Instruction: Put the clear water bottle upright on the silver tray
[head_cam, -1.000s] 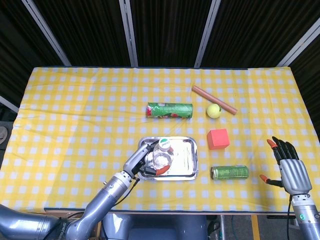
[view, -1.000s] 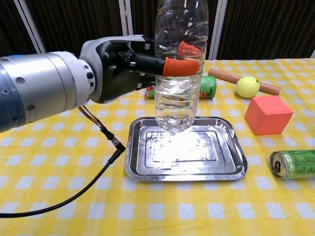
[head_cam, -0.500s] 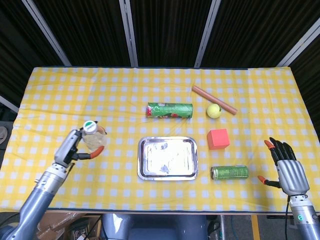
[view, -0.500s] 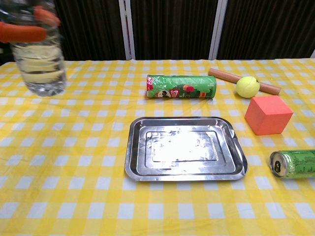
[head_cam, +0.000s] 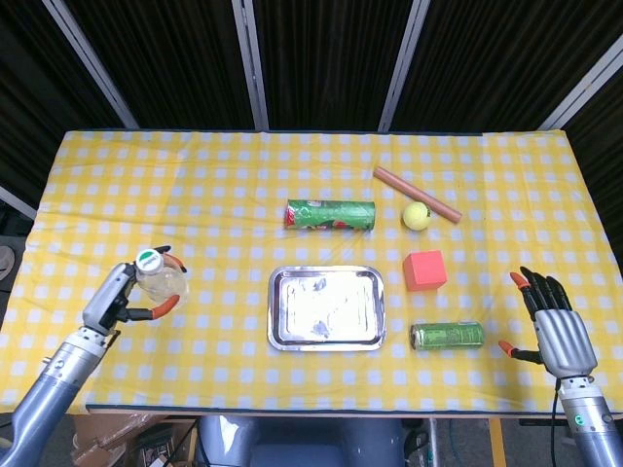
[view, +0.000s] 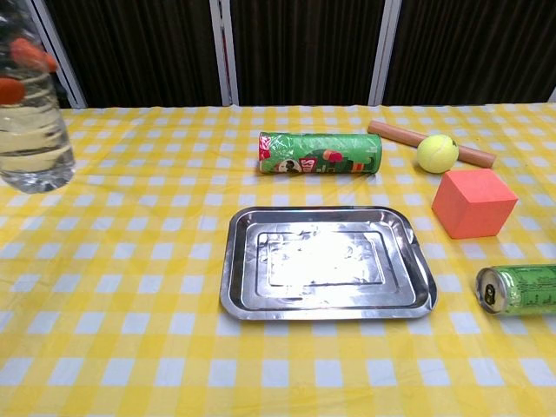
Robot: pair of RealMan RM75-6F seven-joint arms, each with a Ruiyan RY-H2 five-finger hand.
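Observation:
My left hand [head_cam: 122, 295] grips the clear water bottle [head_cam: 159, 278] upright at the table's left side, well left of the silver tray [head_cam: 327, 334]. In the chest view the bottle [view: 30, 122] shows at the far left edge with orange fingertips [view: 33, 54] on it, held above the cloth. The tray [view: 248, 300] holds nothing. My right hand [head_cam: 553, 329] hangs open near the front right corner, fingers spread, holding nothing.
A green chip can [head_cam: 330, 214] lies behind the tray. A tennis ball [head_cam: 418, 215], a wooden stick [head_cam: 417, 193] and an orange cube [head_cam: 424, 269] sit to the right. A green drink can [head_cam: 447, 336] lies beside the tray's right edge.
The left hand has carried the bottle from over the tray far out to the left and a little farther from the table's front edge. The right hand has barely shifted.

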